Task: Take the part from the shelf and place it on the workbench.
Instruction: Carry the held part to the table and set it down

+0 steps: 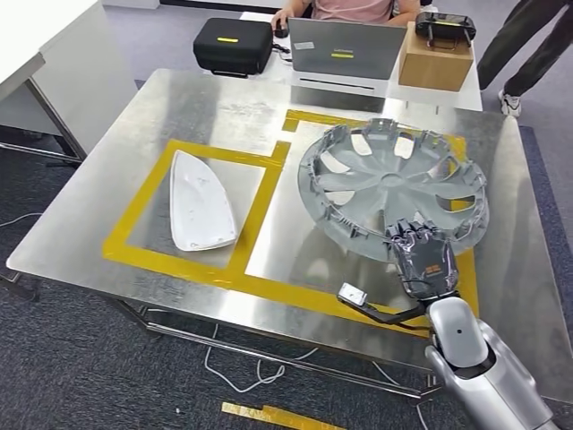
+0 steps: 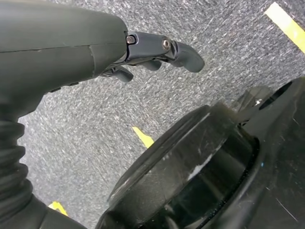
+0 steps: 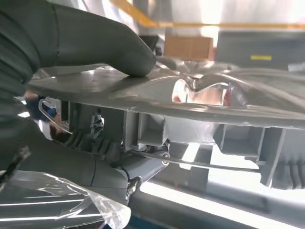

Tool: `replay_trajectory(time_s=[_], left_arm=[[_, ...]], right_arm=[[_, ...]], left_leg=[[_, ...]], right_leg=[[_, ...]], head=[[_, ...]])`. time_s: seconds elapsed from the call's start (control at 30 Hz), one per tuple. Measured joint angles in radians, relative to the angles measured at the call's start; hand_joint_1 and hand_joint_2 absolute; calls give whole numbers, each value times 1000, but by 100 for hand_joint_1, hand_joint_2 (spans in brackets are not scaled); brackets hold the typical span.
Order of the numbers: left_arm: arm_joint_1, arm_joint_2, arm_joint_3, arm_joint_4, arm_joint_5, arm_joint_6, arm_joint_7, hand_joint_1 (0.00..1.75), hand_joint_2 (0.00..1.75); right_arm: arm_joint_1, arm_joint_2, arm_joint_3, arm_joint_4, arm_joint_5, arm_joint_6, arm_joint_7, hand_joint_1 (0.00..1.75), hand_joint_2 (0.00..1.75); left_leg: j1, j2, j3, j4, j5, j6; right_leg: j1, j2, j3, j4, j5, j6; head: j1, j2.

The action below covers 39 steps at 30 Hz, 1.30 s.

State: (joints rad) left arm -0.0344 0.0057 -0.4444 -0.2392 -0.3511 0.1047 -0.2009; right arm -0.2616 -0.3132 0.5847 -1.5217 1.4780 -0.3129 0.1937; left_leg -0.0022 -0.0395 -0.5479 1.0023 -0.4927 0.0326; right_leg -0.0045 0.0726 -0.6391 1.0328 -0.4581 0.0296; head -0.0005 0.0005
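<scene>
My right hand [image 1: 425,260] grips the hubcap [image 1: 392,184] above the desk [image 1: 101,206]; next, I lower it.

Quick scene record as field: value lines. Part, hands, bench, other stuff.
part: grey wheel cover, inner side up, above the steel workbench, over the right yellow-taped zone
right hand: right hand grips the cover's near rim; in the right wrist view the thumb lies on one face and fingers curl under the rim
left hand: left hand hangs over grey carpet, holding nothing, fingers apart
other on bench: white shell part in the left taped zone
background: person at a laptop, black case, cardboard box
</scene>
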Motion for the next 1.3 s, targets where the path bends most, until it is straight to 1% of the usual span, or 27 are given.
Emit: replay_trajectory(time_s=[0.03,0.07,0.1,0.13,0.17,0.2,0.23,0.27,0.3,0.33,0.37,0.4,0.43,0.5,0.63,0.73,0.87,0.93,1.17,1.3], left_arm=[[1,-1,0,0,0,0,0,0,175],[1,-1,0,0,0,0,1,0,175],[2,0,0,0,0,0,2,0,175],[3,0,0,0,0,0,2,0,175],[3,0,0,0,0,0,2,0,175],[3,0,0,0,0,0,3,0,175],[3,0,0,1,0,0,4,0,175],[3,0,0,1,0,0,5,0,175],[3,0,0,1,0,0,6,0,175],[3,1,0,1,0,0,7,0,175],[3,2,1,1,0,0,8,0,175],[3,4,1,2,1,0,8,0,175],[3,5,1,2,1,0,9,0,175],[3,7,2,2,1,1,10,0,175],[2,7,2,2,-1,7,18,0,175],[0,7,2,2,-6,13,30,0,175],[-3,6,2,2,-14,16,46,0,175],[-5,6,2,2,-20,17,55,0,175],[-11,6,2,2,-42,27,87,0,175],[-13,6,2,2,-49,28,97,0,175]], right_arm=[[3,3,-5,0,-11,9,-5,175,175],[5,7,-10,1,-21,17,-9,175,175],[5,10,-14,1,-31,23,-13,175,175],[6,13,-17,3,-42,28,-16,175,175],[9,15,-21,5,-52,33,-18,175,175],[12,17,-24,8,-60,38,-20,175,175],[16,18,-28,10,-66,41,-22,175,175],[19,18,-30,13,-69,42,-24,175,175],[20,19,-32,14,-71,43,-25,175,175],[20,20,-34,16,-71,43,-26,175,175],[21,21,-37,17,-72,43,-27,175,175],[21,22,-38,18,-72,44,-27,175,175],[23,24,-40,19,-73,44,-28,175,175],[26,26,-42,23,-74,44,-28,175,175],[27,28,-45,26,-80,50,-33,175,175],[27,29,-45,28,-91,58,-44,175,175],[26,29,-38,34,-96,60,-67,175,175],[24,29,-30,38,-100,59,-81,175,175],[9,29,11,42,-102,35,-127,175,175],[-2,29,38,44,-103,19,-139,175,175]], left_leg=[[3,7,1,-6,4,3],[4,14,1,-8,5,4],[4,20,1,-8,6,6],[3,26,0,-8,5,6],[4,31,1,-7,5,6],[4,35,1,-7,4,4],[5,38,3,-6,2,2],[6,39,5,-6,0,-2],[4,41,5,-4,-3,-7],[2,42,4,-1,-5,-11],[-1,43,1,2,-7,-15],[-3,44,-1,5,-8,-15],[-4,44,-2,7,-7,-12],[-4,44,-1,4,-6,-4],[-4,45,2,-5,-3,-1],[-2,45,2,-8,0,-6],[0,45,2,-9,2,-26],[0,45,2,-9,2,-31],[-4,45,3,-9,3,-32],[-6,45,4,-8,3,-32]], right_leg=[[1,-20,-17,31,-20,5],[-1,-42,-42,84,-49,8],[-3,-57,-72,150,-80,13],[-6,-63,-100,211,-102,17],[-8,-66,-116,247,-108,21],[-11,-68,-113,246,-96,24],[-14,-70,-92,205,-68,27],[-17,-75,-56,137,-35,29],[-17,-79,-18,71,-13,30],[-17,-82,10,20,-2,27],[-17,-83,26,-8,-1,23],[-16,-82,31,-15,-5,19],[-17,-81,30,-16,-4,15],[-16,-79,30,-17,-4,14],[-13,-77,29,-17,-6,5],[-11,-78,30,-16,-7,-2],[-9,-78,30,-16,-5,-6],[-9,-78,30,-16,-5,-6],[-13,-79,30,-16,-2,-5],[-15,-79,30,-16,-2,-4]], head=[[3,0],[6,0],[9,0],[9,0],[9,0],[9,0],[9,0],[9,0],[10,0],[9,0],[9,0],[7,0],[6,0],[5,0],[6,0],[6,0],[6,0],[6,0],[6,0],[6,0]])
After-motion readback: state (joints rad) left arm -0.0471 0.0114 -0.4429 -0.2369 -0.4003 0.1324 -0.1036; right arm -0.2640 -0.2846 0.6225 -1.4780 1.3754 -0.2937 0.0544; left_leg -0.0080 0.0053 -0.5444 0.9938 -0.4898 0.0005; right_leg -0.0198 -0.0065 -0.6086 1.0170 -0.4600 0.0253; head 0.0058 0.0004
